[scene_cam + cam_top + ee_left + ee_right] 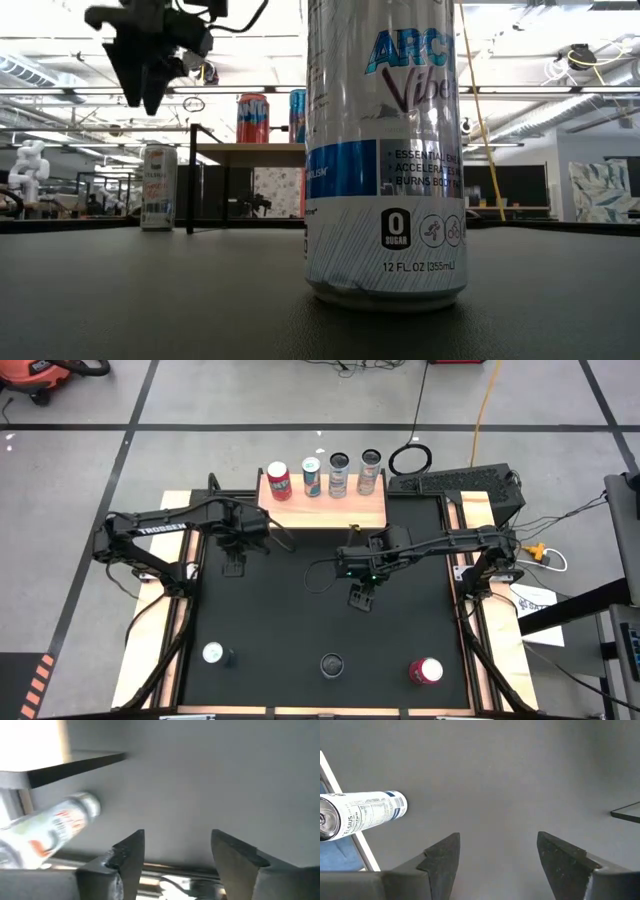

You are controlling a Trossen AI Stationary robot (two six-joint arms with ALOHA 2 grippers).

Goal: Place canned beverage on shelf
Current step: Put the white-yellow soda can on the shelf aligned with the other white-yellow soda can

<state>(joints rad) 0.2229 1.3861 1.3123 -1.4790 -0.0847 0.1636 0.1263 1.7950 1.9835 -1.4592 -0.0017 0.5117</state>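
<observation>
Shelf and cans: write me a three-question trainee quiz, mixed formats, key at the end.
1. How many cans stand on the shelf?
2. True or false: the right gripper holds a can.
3. Which can on the table's near edge is closest to the left arm's side: A) the white can, B) the dark can, C) the red can?

Key: 1) four; 2) false, it is open and empty; 3) A.

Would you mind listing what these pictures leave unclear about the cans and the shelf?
- Low view: the big near can hides most of the shelf; only two cans show there.
- High view: brands of the shelf's four cans are too small.
- Left wrist view: the white can is blurred, label unreadable.
</observation>
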